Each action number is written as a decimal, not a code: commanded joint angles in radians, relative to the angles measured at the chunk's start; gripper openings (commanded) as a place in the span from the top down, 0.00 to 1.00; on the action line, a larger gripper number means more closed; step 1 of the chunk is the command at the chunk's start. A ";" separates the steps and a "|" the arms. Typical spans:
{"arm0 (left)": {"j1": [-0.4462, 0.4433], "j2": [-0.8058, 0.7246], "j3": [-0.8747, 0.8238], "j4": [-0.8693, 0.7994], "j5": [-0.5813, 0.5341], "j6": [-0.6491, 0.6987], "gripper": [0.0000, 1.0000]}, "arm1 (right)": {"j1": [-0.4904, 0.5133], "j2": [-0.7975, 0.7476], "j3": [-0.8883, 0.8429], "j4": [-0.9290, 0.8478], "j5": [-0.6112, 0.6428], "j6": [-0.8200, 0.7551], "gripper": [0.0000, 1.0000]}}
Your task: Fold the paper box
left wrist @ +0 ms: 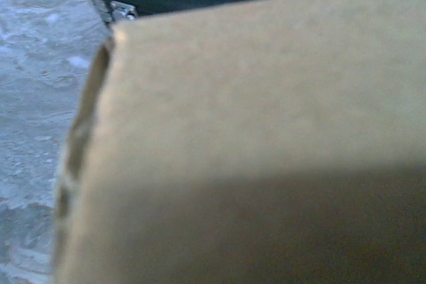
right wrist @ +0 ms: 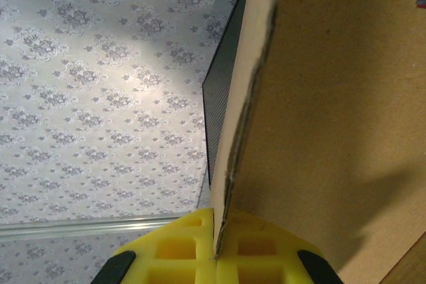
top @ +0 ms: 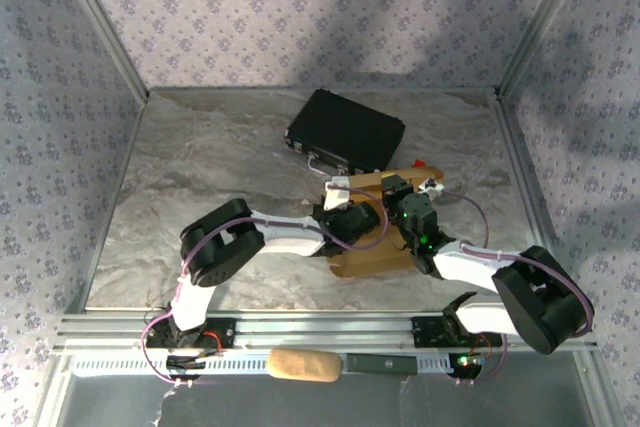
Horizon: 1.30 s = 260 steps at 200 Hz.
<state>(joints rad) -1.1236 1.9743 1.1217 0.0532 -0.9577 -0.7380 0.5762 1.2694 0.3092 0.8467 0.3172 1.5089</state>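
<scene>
Standing near the middle of the marbled table [top: 200, 167], the paper box [top: 372, 263] is a tan-brown cardboard piece, partly raised from flat, with both arms meeting over it. From the right wrist, one upright wall of the box [right wrist: 333, 131] rises edge-on, its raw cut edge rough and slightly frayed. The right gripper [right wrist: 216, 234] is closed on that edge, its yellow fingers [right wrist: 173, 254] pressed against either face of the wall.

From the left wrist, a broad, blurred cardboard panel [left wrist: 266, 131] sits very close to the lens, showing corrugated openings along its left edge. The left gripper [top: 350, 211] reaches in from the left side of the box. Its jaws are hidden by the arm and the cardboard, but they stand nearly shut; I cannot tell whether they hold anything.

Just behind the box lies a black hard case [top: 345, 132] with metal latches.

The cardboard looks light and thin. It is probably stiff across each panel, willing to bend along its creases, and easy to crush or tear at a raw edge. The best hold seems to be a flap's free edge close to a crease, with the other arm bracing the base.
</scene>
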 commanded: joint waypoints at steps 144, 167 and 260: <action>0.021 -0.320 -0.307 0.320 0.392 0.282 0.34 | 0.014 -0.036 0.008 -0.286 -0.036 0.041 1.00; 0.021 -0.295 -0.302 0.306 0.345 0.247 0.39 | 0.017 -0.035 0.010 -0.285 -0.032 0.048 1.00; 0.038 -0.193 -0.306 0.387 0.233 0.111 0.61 | 0.024 -0.047 0.015 -0.314 -0.019 0.072 1.00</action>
<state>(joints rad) -1.0946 1.7493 0.7849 0.3859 -0.6964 -0.5957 0.5900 1.2076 0.3386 0.7048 0.2924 1.5681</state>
